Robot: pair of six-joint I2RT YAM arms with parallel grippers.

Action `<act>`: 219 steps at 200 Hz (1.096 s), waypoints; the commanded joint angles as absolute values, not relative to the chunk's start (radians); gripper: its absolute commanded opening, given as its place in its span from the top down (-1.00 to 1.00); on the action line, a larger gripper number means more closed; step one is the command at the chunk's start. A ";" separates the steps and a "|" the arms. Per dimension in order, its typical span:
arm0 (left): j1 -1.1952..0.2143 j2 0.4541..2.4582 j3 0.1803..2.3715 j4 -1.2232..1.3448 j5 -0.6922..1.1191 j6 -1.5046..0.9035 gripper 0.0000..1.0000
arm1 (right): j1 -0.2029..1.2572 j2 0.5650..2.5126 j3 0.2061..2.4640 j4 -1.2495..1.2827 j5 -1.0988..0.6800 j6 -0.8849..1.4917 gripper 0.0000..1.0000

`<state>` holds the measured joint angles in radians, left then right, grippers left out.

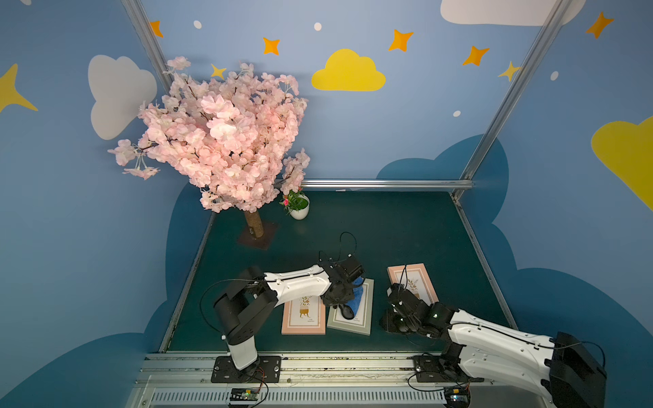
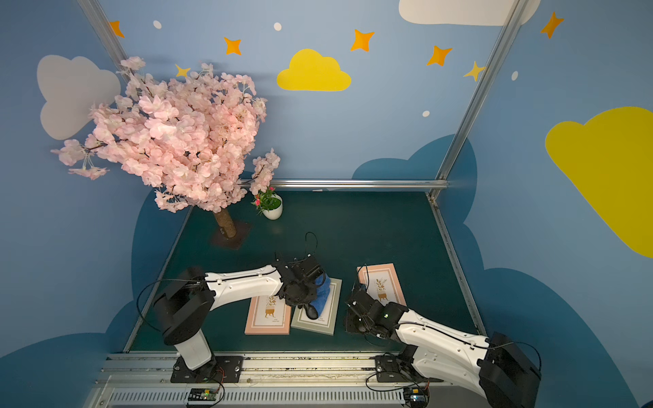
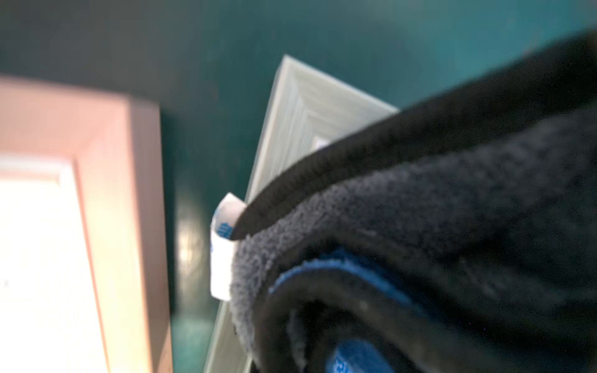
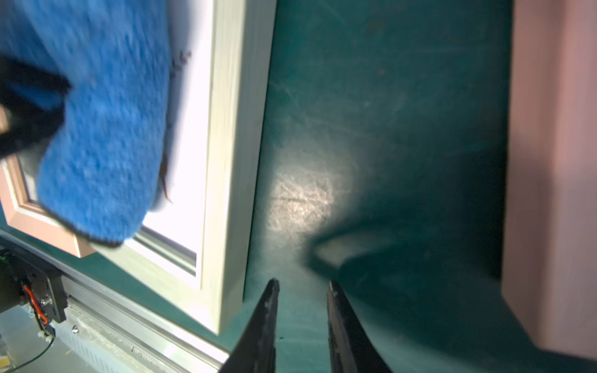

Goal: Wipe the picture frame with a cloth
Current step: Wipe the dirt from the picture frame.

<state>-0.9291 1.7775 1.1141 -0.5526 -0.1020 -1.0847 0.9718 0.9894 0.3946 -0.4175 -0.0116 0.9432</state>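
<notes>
Item 1. Left gripper (image 1: 342, 298): jaws closed tight on a soft plush blue microfibre cloth with a dark grey-black reverse (image 1: 358, 296). The fingers were buried in the bunched pile. In the left wrist view the cloth (image 3: 420, 226) filled most of the picture, looped dark side outward, with a black stitched hem and a sliver of blue inside the fold.

Item 2. Position of the cloth: in both top views it hung from that gripper onto a pale grey-green rectangular picture frame with stepped moulding (image 1: 366, 319). This was the middle of three frames lying flat on the scuffed dark green table mat (image 1: 388, 229). In the right wrist view the cloth (image 4: 103, 129) covered part of the frame's white print.

Item 3. Small white fabric tag (image 3: 223, 248) at the cloth's hem, with blue print too blurred for me to read.

Item 4. Right gripper (image 4: 302, 284): two thin black tapered fingers parted by a narrow gap with nothing between them. It was over bare mat, between the grey-green frame and a pink one.

Item 5. Two pink rectangular frames. One (image 1: 303, 328) lay just beside the grey-green frame, and I could not tell whether they overlapped. The other (image 1: 425, 279) lay apart, near the right arm. Each held a potted-plant drawing with a caption too small to read.
</notes>
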 commanded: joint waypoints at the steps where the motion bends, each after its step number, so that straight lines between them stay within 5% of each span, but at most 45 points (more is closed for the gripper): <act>1: -0.916 1.802 1.132 -0.531 -0.132 -1.053 0.95 | 0.986 0.999 0.431 -0.446 0.012 0.956 0.44; 219: -1.053 1.670 0.944 -0.534 -0.087 -1.179 0.95 | 0.992 1.257 0.556 -0.277 0.124 1.047 0.34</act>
<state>-1.0340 1.6794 0.9737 -0.4698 -0.1081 -1.1572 0.9981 1.2278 0.5236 -0.2932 0.1005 1.0374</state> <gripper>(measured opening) 0.083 0.338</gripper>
